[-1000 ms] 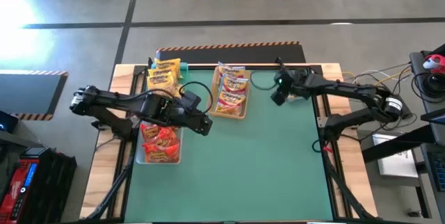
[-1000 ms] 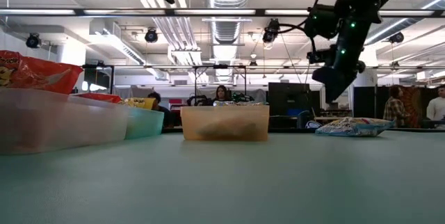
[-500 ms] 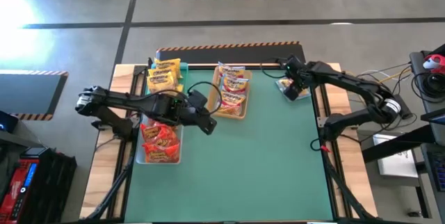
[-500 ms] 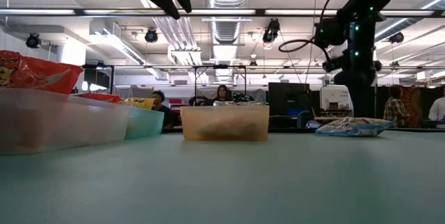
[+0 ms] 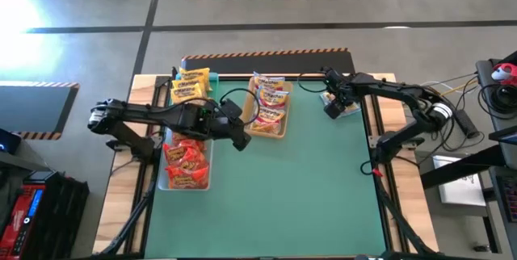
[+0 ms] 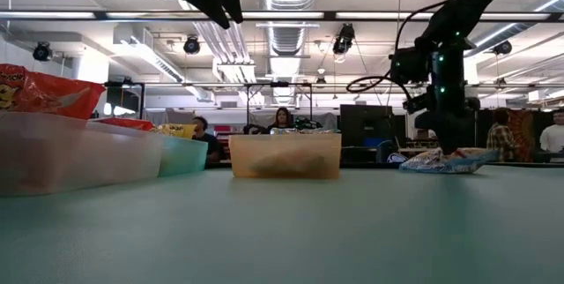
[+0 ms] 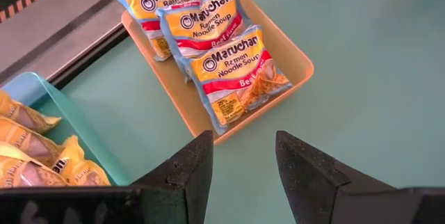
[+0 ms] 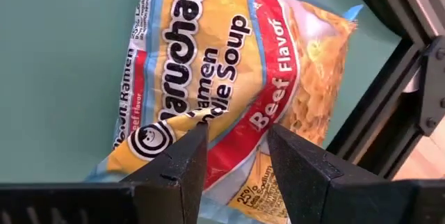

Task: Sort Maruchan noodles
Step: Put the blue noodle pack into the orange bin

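One loose orange-and-red Maruchan packet point(image 8: 208, 64) lies flat on the green table near its far right corner point(image 5: 349, 100). My right gripper point(image 8: 236, 132) is open and low over it, pointing down, with a finger on either side of the packet's middle; the low view shows it down at the packet point(image 6: 445, 161). My left gripper point(image 7: 243, 140) is open and holds nothing. It hovers high above the table point(image 5: 241, 140), between the clear tray and the tan tray point(image 7: 292, 50). That tan tray holds three orange-and-red packets point(image 7: 236, 71). My right gripper comes at the loose packet from above with its open fingers point(image 8: 174, 168) astride the printed face near the red band point(image 8: 240, 123). The packet lies flat on the table. Whether the fingertips touch the wrapper, I cannot tell.
A teal tray point(image 5: 212, 78) with yellow packets point(image 5: 187, 89) sits at the far left, and a clear tray point(image 5: 163, 181) with red packets point(image 5: 186, 163) lies near the left edge. The table frame's rail point(image 8: 389, 99) runs close beside the loose packet. Green tabletop point(image 5: 307, 187) spreads toward the near edge.
My right gripper has moved toward the table's far right corner and come down from well above the table to the loose packet, staying open. My left gripper has shifted slightly and stays high and open. No packet has moved.
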Tool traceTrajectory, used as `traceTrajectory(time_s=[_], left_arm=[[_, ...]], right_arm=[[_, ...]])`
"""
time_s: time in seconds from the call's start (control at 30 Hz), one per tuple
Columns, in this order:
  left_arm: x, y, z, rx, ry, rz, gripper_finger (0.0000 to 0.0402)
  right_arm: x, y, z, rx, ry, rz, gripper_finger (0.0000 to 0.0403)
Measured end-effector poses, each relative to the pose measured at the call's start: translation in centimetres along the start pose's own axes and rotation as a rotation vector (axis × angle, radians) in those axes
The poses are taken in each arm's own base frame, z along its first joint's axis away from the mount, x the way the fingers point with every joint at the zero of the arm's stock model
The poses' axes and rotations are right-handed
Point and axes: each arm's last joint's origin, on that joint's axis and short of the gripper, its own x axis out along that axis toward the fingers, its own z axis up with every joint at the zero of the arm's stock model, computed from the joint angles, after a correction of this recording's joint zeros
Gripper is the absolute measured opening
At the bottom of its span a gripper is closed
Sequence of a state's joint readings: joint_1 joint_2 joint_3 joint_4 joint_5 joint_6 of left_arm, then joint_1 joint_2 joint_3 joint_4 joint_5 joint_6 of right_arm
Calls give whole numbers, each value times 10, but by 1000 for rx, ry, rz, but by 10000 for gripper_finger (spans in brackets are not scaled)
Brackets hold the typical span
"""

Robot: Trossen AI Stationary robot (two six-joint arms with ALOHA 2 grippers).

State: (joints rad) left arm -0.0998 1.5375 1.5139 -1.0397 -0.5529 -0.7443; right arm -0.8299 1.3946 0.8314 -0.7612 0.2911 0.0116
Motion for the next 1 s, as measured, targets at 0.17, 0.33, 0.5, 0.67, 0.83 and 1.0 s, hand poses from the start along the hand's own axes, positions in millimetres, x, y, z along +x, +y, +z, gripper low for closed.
traceTrajectory(time_s=[0.17, 0.33, 0.5, 0.67, 0.83, 1.0], left_arm=[[1, 2, 1, 18, 5, 9, 139], [3, 6, 4, 27, 7, 19, 139], [5, 8, 6, 33, 7, 27, 139], [6, 9, 6, 38, 7, 29, 139], [5, 9, 6, 37, 7, 28, 139], [5, 9, 6, 37, 7, 28, 139]], right_arm=[[4, 8, 3, 93, 15, 208, 144], [-8, 22, 3, 153, 6, 570, 143], [-25, 38, 1, 117, 21, 918, 143], [-44, 46, -1, 31, -36, 1072, 143], [-47, 33, 0, 39, -179, 645, 143], [-42, 17, 1, 59, -223, 226, 143]])
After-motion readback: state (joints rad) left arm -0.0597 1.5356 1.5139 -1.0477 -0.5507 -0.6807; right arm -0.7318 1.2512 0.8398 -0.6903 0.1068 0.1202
